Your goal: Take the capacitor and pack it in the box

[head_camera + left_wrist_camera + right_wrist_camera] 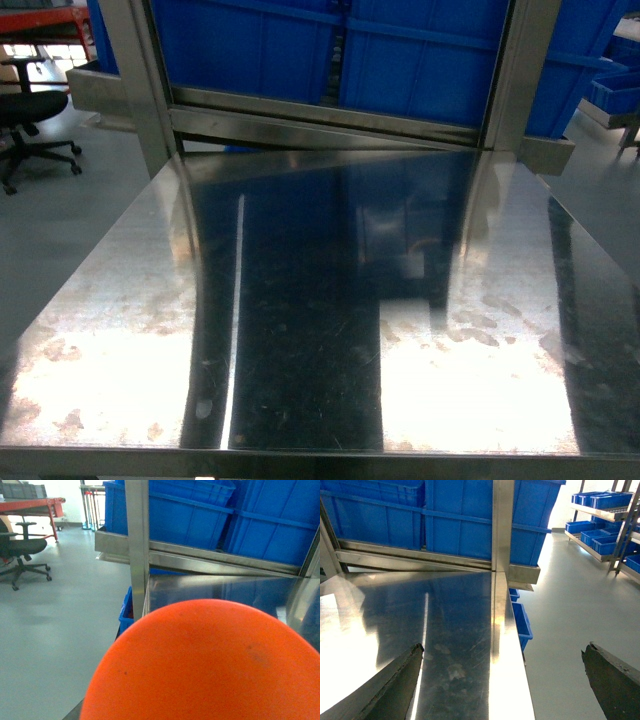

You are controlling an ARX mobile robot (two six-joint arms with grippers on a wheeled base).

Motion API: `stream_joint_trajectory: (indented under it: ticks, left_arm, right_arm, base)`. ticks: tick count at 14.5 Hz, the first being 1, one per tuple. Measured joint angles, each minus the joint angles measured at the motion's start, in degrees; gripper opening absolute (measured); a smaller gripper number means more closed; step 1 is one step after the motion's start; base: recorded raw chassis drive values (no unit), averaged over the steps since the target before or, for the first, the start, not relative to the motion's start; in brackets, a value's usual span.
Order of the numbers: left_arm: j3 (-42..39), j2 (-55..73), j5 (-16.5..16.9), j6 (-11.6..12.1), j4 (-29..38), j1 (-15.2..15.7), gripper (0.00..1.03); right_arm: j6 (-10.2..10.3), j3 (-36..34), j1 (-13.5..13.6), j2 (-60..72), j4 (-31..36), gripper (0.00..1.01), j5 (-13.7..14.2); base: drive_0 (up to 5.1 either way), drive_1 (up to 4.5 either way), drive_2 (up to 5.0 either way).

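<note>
**Bare steel worktop: capacitor at the left gripper, no box in any view.**

In the head view we see only the stainless table (300, 330), glare patches at lower left and lower right, and large blue bins (400, 60) across the top of the frame; no arm enters. The right gripper (502, 680) is released, with its dark fingertips (400, 680) spread wide at the lower left and lower right corners of the right wrist view, and empty. An orange rounded surface (200, 665) fills the lower half of the left wrist view: the capacitor, so close that we cannot tell whether the left gripper is released or clenched. The pink box lies outside all three frames. We judge that the step is best continued by locating the box before the left arm reaches, keeping the right fingers apart.
</note>
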Motion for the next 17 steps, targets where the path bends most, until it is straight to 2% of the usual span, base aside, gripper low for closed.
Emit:
stream_joint_trajectory:
  ticks: [7,11,13,14,15,17]
  left_arm:
    - [0.00,-10.62,0.02,0.00,-10.16,0.00,0.43]
    - [0.00,-14.36,0.02,0.00,-13.84,0.00,0.43]
    - [0.02,-22.49,0.02,0.00,-24.96,0.00,0.43]
    - [0.20,-23.78,0.02,0.02,-22.84,0.00,0.43]
    - [0.04,-23.78,0.09,0.02,-24.57,0.00,0.43]
    - [0.04,-23.80,0.00,0.02,-23.80,0.00,0.43]
  right_arm:
    - [0.00,0.00,0.00,0.00,0.04,0.98,0.00]
    - [0.00,0.00,0.00,0.00,0.04,0.98,0.00]
    - [0.02,0.00,0.00,0.00,0.02,0.98,0.00]
    - [0.00,0.00,0.00,0.00,0.02,0.98,0.00]
    - [0.00,0.00,0.00,0.00,0.09,0.98,0.02]
    - [0.00,0.00,0.00,0.00,0.02,0.98,0.00]
  base:
    - [0.0,0.00,0.0]
    - [0.0,0.00,0.0]
    - [0.0,0.00,0.0]
    - [0.0,0.00,0.0]
    - [0.0,0.00,0.0]
    - [0.0,0.00,0.0]
